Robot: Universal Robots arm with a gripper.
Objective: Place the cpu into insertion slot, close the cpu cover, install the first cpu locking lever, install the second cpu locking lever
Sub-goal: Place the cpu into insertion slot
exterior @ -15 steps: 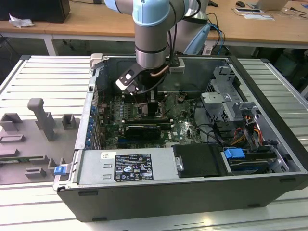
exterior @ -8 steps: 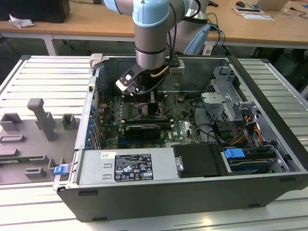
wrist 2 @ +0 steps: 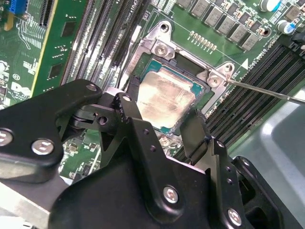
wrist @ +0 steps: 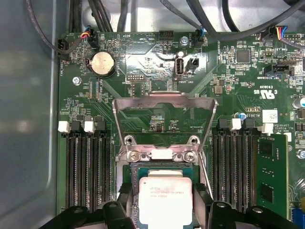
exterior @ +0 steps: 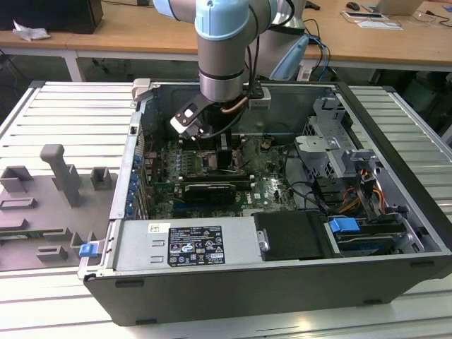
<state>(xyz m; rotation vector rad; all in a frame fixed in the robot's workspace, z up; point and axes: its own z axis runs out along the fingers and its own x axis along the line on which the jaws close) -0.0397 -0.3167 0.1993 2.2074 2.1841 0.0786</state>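
The tool (wrist 2: 159, 112) straddles the cpu (wrist 2: 164, 95), which sits in the insertion slot (wrist 2: 159, 47) mid-motherboard (wrist: 228, 76). Clamped or released, I cannot tell. The cpu is already down, the raised cpu cover (wrist: 164, 98) untouched.

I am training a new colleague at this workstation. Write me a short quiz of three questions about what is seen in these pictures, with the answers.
1. True or false: the cpu cover stands open, lifted off the insertion slot.
2. Which thing is the hand nearest to? A) the coin battery B) the cpu C) the power supply
3. Fill in: long black memory slots lie on ____ sides of the insertion slot.
Key: 1 true; 2 B; 3 both.
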